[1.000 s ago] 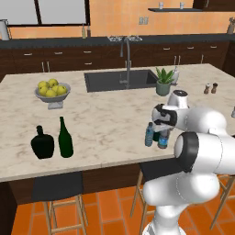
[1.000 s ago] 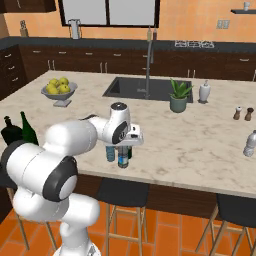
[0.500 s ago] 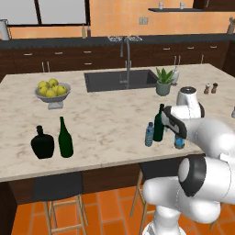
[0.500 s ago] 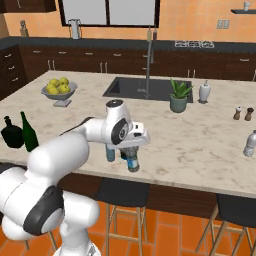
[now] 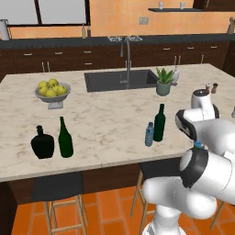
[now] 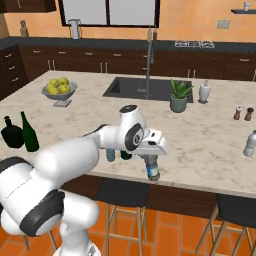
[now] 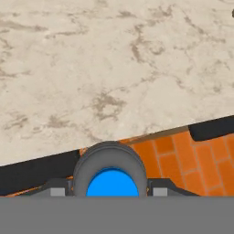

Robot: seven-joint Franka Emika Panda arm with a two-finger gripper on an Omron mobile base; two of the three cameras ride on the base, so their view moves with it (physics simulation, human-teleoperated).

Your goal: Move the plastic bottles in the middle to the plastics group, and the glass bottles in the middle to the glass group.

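Plastic bottle (image 6: 153, 168): small, translucent grey, blue label, upright, gripped in claw (image 6: 152, 161).

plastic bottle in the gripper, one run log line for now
gripper: shut on plastic bottle | lifted near island counter front edge | glass bottle: standing mid-counter

Arm bent forward, hand low near counter's front edge. Gripper (image 6: 153, 166) points down, fingers closed around small plastic bottle (image 6: 153, 170), lifted off counter. Bottle's blue cap sits between finger tips in hand view.
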